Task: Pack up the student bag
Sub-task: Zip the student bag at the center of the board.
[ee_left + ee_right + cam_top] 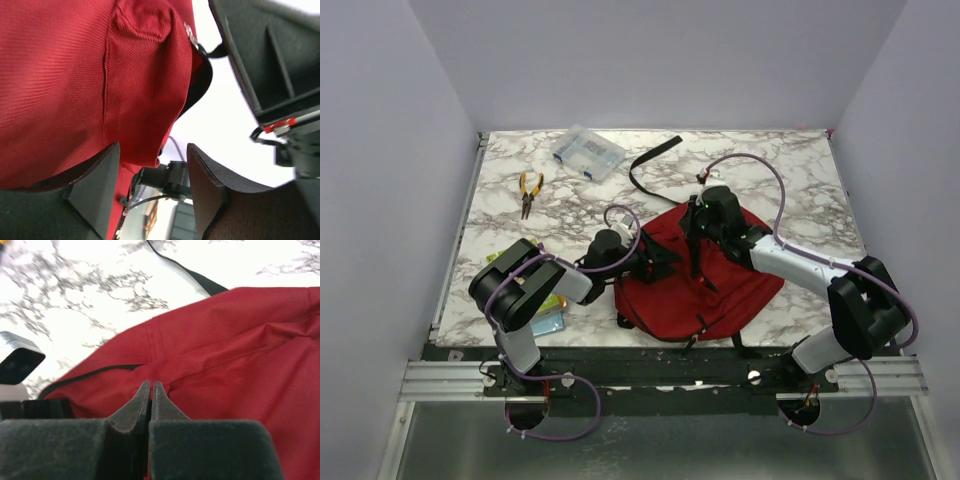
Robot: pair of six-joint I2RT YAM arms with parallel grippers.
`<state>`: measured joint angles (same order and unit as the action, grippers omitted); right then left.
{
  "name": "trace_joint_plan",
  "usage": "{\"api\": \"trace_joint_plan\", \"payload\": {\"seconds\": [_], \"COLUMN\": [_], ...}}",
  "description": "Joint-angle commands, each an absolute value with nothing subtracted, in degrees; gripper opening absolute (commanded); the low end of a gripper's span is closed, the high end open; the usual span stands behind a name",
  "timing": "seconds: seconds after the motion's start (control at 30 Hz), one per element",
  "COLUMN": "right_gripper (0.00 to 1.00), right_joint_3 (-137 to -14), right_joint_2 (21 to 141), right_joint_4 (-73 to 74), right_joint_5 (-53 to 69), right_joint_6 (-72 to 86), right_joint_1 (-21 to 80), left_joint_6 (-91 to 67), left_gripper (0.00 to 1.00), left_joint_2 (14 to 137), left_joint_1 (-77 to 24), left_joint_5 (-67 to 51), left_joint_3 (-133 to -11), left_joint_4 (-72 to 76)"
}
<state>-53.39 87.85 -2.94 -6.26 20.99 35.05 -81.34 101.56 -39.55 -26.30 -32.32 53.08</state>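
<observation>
The student bag [730, 285], dark red with black straps, lies in the middle of the table. My right gripper [694, 235] stands over its upper left part. In the right wrist view the right gripper [150, 384] is shut, its tips pinching a puckered fold of the student bag [240, 340]. My left gripper [655, 258] is at the bag's left edge. In the left wrist view the left gripper [152, 167] is open, and lifted red fabric of the student bag [75, 75] hangs beside its left finger [97, 192], with a zip pull [190, 34] above.
A clear plastic box [586, 152] and orange-handled pliers [529, 192] lie at the back left. A black strap [652, 165] trails behind the bag. Green and yellow items [550, 315] lie under my left arm. The right arm's dark body [270, 65] is close to my left gripper.
</observation>
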Motion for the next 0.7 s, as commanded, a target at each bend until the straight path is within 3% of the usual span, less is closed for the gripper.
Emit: {"api": "trace_joint_plan", "payload": {"seconds": [0.0, 0.3, 0.67], "right_gripper": [0.01, 0.01, 0.01], "right_joint_3": [-47.3, -42.1, -39.9], "right_joint_2": [83.0, 79.3, 76.6], "right_joint_4": [-15.7, -21.8, -22.9], "right_joint_5": [-6.5, -6.3, -5.4], "right_joint_6": [26.3, 27.7, 26.2], "right_joint_1": [35.1, 35.1, 35.1], "left_joint_6": [-90.8, -109.5, -110.4], "left_gripper": [0.58, 0.51, 0.50], "left_joint_2": [99.5, 104.2, 98.1], "left_joint_1": [-37.4, -37.3, -37.2], "left_joint_5": [-27.6, -23.2, -7.7], "left_joint_3": [-30.5, -34.1, -36.7], "left_joint_4": [57.1, 54.1, 37.9]}}
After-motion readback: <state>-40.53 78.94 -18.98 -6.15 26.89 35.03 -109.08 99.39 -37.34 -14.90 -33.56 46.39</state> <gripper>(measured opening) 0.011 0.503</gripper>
